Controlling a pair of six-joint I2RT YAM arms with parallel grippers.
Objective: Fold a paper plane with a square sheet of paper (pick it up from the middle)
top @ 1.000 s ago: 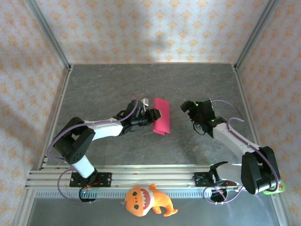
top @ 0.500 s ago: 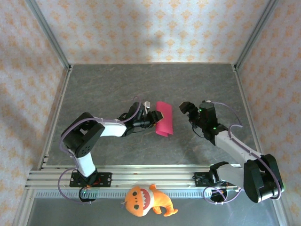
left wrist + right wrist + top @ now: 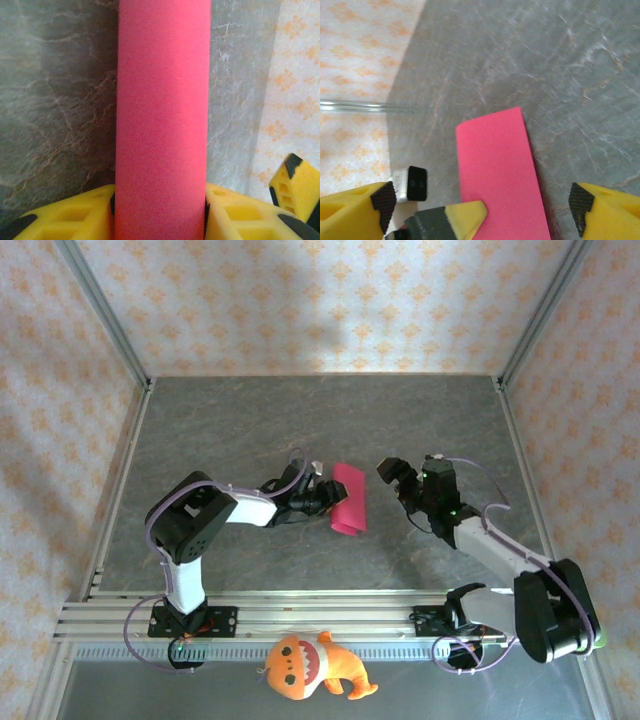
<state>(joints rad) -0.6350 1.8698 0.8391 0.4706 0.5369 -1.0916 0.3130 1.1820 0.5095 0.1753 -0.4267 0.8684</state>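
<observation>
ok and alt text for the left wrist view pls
A folded strip of magenta-pink paper runs straight up the frame from between the two yellow fingers of the left gripper at the bottom edge. Behind it is a grey marbled table, with an orange-patterned wall at the right.

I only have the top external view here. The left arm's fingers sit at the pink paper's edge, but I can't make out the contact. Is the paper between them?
Observer: Yes. In the left wrist view the paper runs between the two yellow left fingers and fills the gap; whether they squeeze it I cannot tell.
Reviewer: And the right arm?
Observer: The right fingers stand wide apart, gripping nothing; the paper lies on the table ahead of them.
</observation>
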